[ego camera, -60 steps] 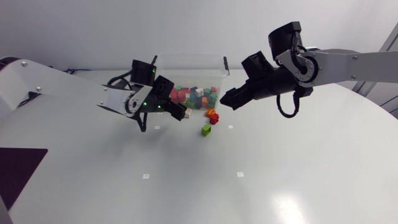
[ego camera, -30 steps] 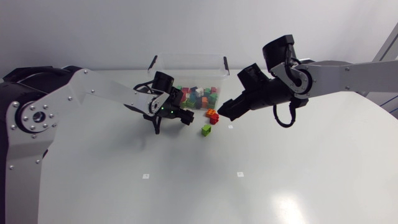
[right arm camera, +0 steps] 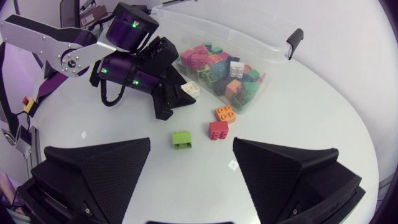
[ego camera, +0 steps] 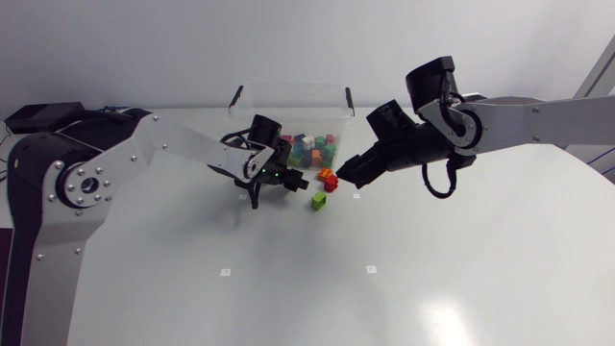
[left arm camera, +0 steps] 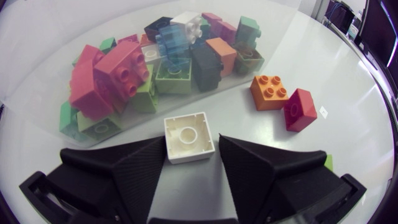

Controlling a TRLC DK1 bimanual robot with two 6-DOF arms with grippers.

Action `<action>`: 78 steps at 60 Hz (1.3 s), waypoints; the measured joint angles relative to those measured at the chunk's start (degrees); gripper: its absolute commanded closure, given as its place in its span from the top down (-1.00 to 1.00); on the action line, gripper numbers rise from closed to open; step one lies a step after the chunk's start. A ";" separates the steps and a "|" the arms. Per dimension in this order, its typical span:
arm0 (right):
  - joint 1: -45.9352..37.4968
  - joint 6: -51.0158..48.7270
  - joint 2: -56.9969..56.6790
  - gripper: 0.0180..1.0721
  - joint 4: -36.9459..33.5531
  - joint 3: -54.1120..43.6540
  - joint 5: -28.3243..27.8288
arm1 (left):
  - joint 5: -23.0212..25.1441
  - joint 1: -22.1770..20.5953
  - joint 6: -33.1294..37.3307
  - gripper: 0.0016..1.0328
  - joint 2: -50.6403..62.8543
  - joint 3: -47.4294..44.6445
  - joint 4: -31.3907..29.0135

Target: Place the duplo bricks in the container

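Observation:
A clear container (ego camera: 288, 101) at the table's far middle holds many coloured duplo bricks. Just in front of it a white brick (left arm camera: 189, 137) lies upside down on the table. My left gripper (left arm camera: 191, 146) is closing on it, one finger at each side. An orange brick (left arm camera: 269, 91) and a red brick (left arm camera: 300, 109) lie ahead of it to the right. A green brick (right arm camera: 181, 139) sits below my right gripper (right arm camera: 191, 149), which hovers open and holds nothing. In the head view the right gripper (ego camera: 346, 173) is beside the red brick (ego camera: 332, 184) and orange brick (ego camera: 327, 174).
The container's wall (left arm camera: 37, 93) runs close ahead of the left fingers. My two grippers (ego camera: 293, 180) are near each other, with the loose bricks between them. Small white markers dot the table nearer the front (ego camera: 225, 272).
My left arm has stretched rightward along the container's front, and its fingers have closed in on the white brick. The right gripper dropped slightly toward the loose bricks, then held still.

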 measured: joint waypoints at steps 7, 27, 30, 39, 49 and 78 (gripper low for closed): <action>0.09 -0.50 0.09 0.82 0.17 0.00 -0.02 | -0.42 0.04 -0.31 -0.46 0.20 -0.09 0.81; 4.79 -3.45 5.31 0.82 -2.01 0.39 0.04 | -0.39 0.81 0.79 -0.46 -3.85 -6.84 2.32; 5.66 -3.67 6.73 0.82 -2.67 1.03 0.61 | -0.39 1.20 1.25 -0.46 -4.79 -7.91 2.25; 7.19 -4.94 11.93 0.82 -5.95 4.98 1.27 | -0.17 3.19 2.93 -0.46 -9.03 -12.94 0.81; 7.23 -6.21 16.33 0.82 -7.89 11.08 1.49 | 1.79 5.57 5.07 -0.47 -15.76 -16.57 -0.33; 6.01 -9.68 27.50 0.68 -12.33 21.35 1.75 | 8.96 10.64 10.71 -0.47 -28.76 -16.41 -9.33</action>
